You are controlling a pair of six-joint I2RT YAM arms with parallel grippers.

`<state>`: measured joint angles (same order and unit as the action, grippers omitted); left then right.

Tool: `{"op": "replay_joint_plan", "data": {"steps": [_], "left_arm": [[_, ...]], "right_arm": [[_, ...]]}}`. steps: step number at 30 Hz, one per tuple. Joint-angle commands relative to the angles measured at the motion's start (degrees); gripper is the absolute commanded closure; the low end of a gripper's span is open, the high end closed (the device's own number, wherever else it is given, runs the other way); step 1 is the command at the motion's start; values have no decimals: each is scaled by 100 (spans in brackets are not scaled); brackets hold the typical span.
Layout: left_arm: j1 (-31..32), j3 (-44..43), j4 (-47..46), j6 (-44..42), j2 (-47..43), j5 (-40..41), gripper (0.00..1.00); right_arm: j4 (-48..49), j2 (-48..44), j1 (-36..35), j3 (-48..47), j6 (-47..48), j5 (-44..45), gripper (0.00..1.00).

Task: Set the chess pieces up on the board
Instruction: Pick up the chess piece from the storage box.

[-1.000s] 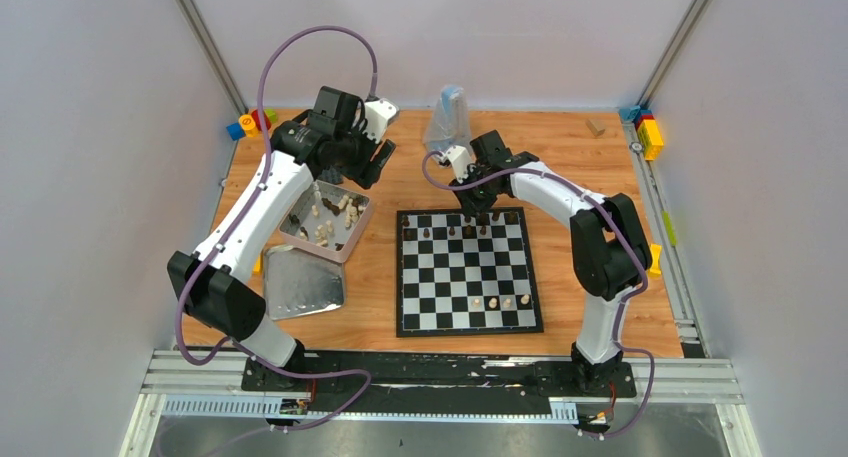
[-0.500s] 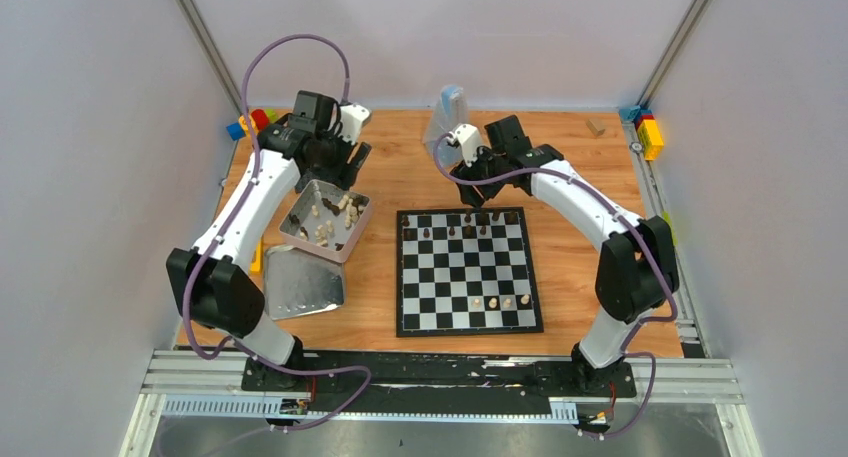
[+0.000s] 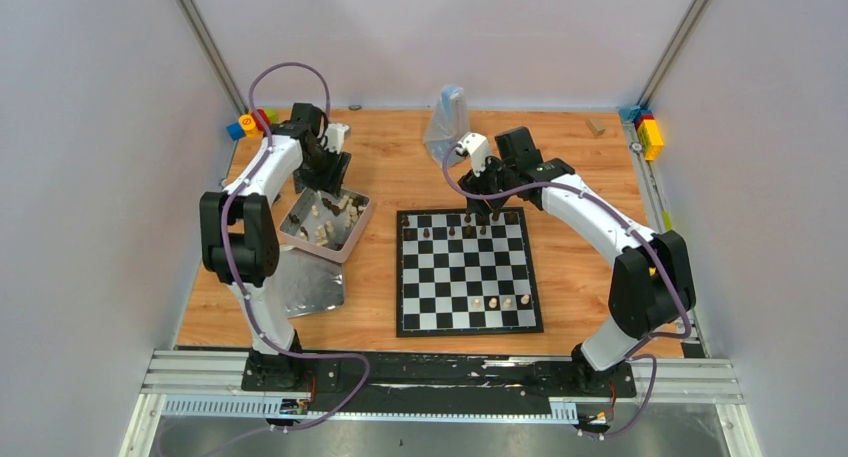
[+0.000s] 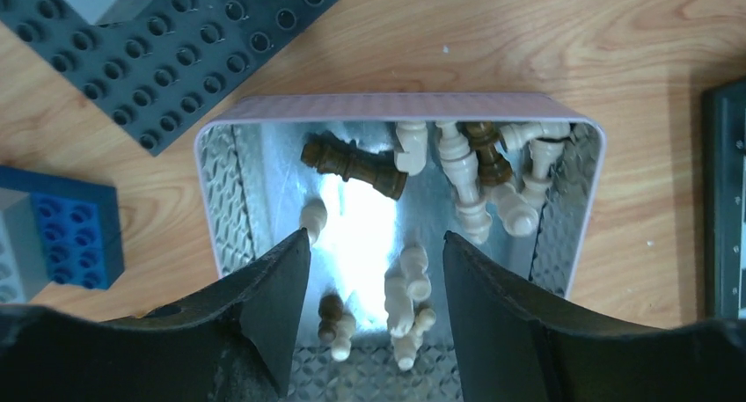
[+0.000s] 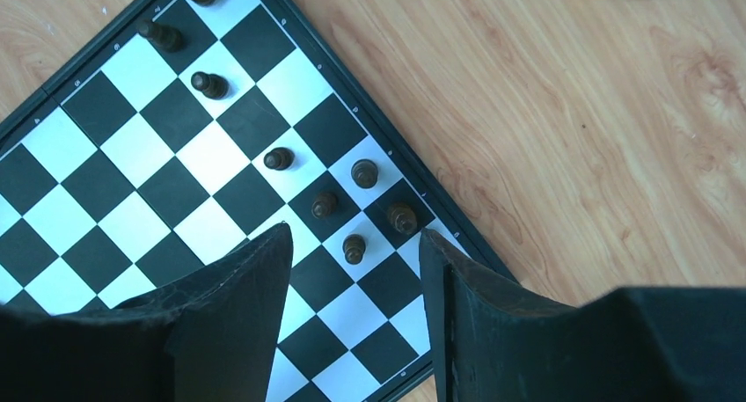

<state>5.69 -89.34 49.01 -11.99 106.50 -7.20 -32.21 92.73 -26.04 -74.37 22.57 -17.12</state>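
From above, my left tool (image 3: 325, 180) is hanging over the silver tin (image 3: 360, 227) at centre left of the table (image 3: 400, 167). My right tool (image 3: 487, 207) is hovering at the top edge of the chessboard (image 3: 468, 277).

In my left wrist view, my fingers are standing spread above cream and dark chess pieces (image 4: 462, 186) lying loose in the tin.

In my right wrist view, my fingers are standing spread and empty over dark pieces (image 5: 279, 158) near the chessboard corner.
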Motion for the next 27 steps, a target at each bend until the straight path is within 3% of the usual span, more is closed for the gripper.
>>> {"op": "replay_joint_plan", "data": {"steps": [1,11,27], "left_arm": [[-125,-281,-303,353,310,33,36],[-213,-85,-776,672,709,370,44],[-240,652,-1412,926,737,367,47]], "right_arm": [[364,-316,48,137,-9,-125,45],[407,-248,91,271,24,-281,47],[407,-135,91,332,98,-274,47]]}}
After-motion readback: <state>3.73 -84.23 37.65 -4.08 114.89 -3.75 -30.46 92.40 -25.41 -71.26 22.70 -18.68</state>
